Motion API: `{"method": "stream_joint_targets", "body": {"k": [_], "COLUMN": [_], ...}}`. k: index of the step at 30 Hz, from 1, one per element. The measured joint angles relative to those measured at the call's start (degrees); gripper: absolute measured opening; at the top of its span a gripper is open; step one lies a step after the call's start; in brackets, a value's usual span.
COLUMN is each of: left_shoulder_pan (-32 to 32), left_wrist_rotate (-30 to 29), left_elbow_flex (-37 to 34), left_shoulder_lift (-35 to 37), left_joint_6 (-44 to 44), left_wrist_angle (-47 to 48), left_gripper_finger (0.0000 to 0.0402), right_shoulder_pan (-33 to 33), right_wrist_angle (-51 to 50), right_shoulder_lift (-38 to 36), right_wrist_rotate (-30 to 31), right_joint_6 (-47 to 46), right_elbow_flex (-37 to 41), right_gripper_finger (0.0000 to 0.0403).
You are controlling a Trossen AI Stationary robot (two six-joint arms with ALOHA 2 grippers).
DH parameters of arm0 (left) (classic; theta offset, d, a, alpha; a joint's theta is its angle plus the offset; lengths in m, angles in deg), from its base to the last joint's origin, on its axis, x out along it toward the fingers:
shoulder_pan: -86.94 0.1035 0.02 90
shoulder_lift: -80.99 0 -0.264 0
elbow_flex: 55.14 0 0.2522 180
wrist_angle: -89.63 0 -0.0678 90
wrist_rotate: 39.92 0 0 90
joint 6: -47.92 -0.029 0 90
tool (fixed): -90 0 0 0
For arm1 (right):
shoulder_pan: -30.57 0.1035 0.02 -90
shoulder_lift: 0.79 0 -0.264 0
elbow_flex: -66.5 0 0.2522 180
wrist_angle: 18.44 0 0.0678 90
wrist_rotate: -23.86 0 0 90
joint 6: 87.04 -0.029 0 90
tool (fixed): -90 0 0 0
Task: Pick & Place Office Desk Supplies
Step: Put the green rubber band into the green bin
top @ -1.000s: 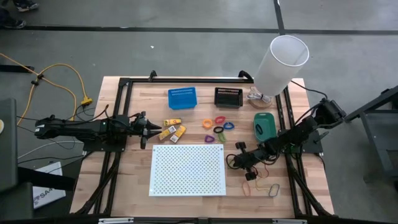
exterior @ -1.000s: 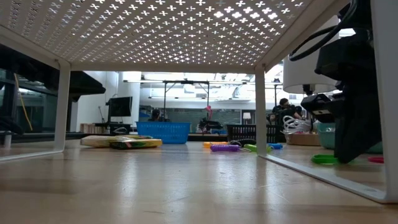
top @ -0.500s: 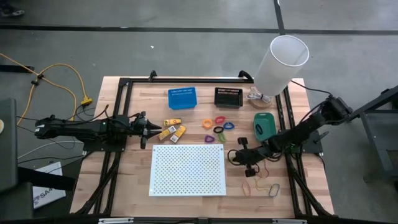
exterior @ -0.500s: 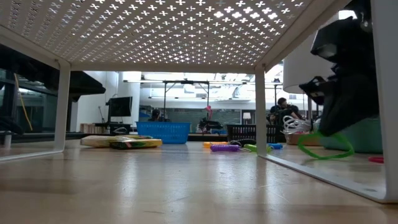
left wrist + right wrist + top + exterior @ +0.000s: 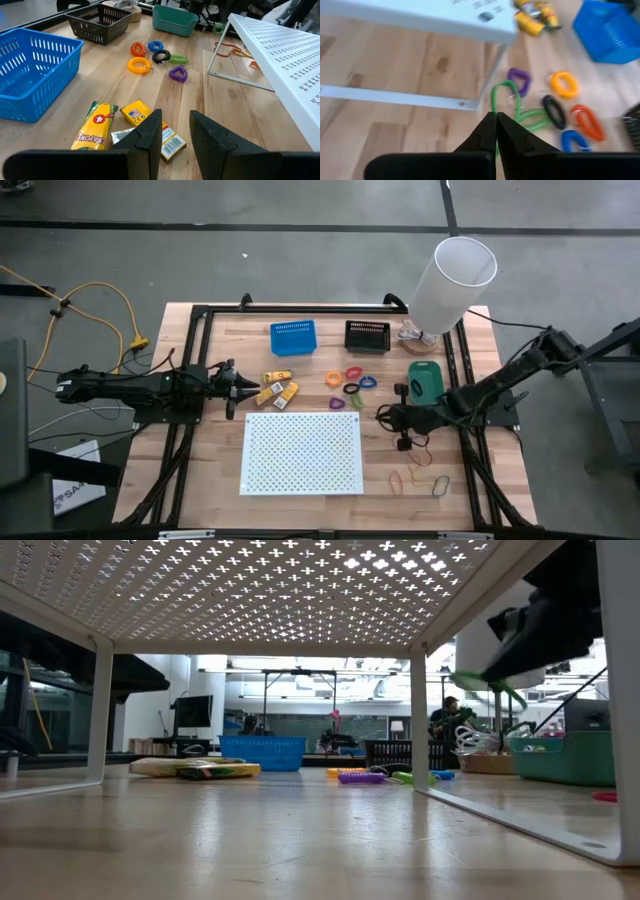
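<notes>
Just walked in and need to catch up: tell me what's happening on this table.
The right gripper, shut on a green rubber band, holds it lifted off the table beside the white perforated board. The left gripper waits beside the yellow packets, its fingers parted and holding nothing. The coloured loops lie loose, not in the bins.

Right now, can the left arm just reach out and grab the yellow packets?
Probably yes. The left gripper hangs with its fingers apart right beside the yellow packets, and nothing lies between them. The blue bin sits off to the side, out of the way.
</notes>
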Motion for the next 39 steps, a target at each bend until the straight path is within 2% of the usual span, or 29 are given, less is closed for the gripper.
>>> {"method": "stream_joint_targets", "body": {"k": [10,24,39], "left_shoulder_pan": [0.0,0.0,0.0], "left_wrist_rotate": [0.0,0.0,0.0], "left_elbow_flex": [0.0,0.0,0.0], "left_shoulder_lift": [0.0,0.0,0.0], "left_joint_6": [0.0,0.0,0.0], "left_wrist_angle": [0.0,0.0,0.0], "left_gripper_finger": [0.0095,0.0095,0.0095], "right_shoulder_pan": [0.0,0.0,0.0], "right_wrist_angle": [-2.9,-21.3,-42.7], "right_shoulder_lift": [-2.6,-5.3,-8.4], "right_wrist_rotate": [5.4,18.5,21.1], "right_joint_6": [-1.5,-23.2,-46.8], "right_elbow_flex": [0.0,0.0,0.0], "right_gripper_finger": [0.0002,0.0002,0.0002]}}
